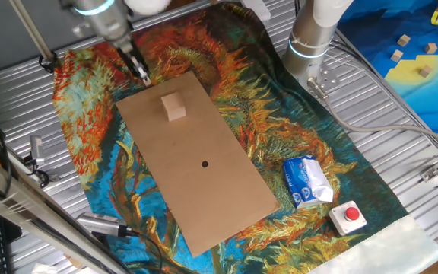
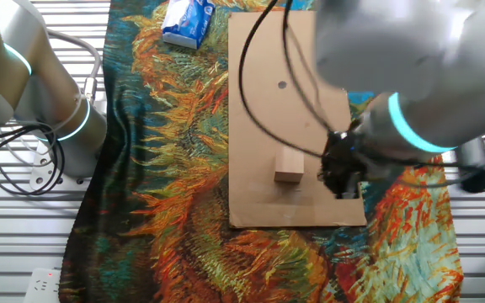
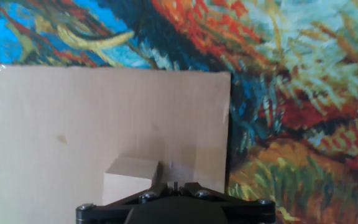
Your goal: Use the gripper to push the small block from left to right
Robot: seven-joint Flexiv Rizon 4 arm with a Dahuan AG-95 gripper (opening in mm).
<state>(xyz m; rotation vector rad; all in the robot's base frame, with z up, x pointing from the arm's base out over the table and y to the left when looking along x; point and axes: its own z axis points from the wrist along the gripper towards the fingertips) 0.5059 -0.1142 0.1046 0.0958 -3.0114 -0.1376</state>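
The small block [image 1: 175,106] is a light-tan wooden cube standing on a brown cardboard sheet [image 1: 219,190] near its far end. It also shows in the other fixed view [image 2: 290,166] and low in the hand view [image 3: 129,177]. My gripper [image 1: 139,72] is a narrow black tip at the sheet's far-left corner, a short gap away from the block and not touching it. In the other fixed view the gripper [image 2: 341,177] stands just right of the block. In the hand view the gripper [image 3: 174,185] has its fingers pressed together with nothing between them.
The sheet lies on a colourful painted cloth [image 1: 280,114] and has a black dot [image 1: 204,163]. A blue-white tissue pack [image 1: 306,181] and a red button [image 1: 350,217] sit at the near right. A second arm column [image 1: 314,34] stands behind. A blue-yellow mat [image 1: 424,53] holds tiny blocks.
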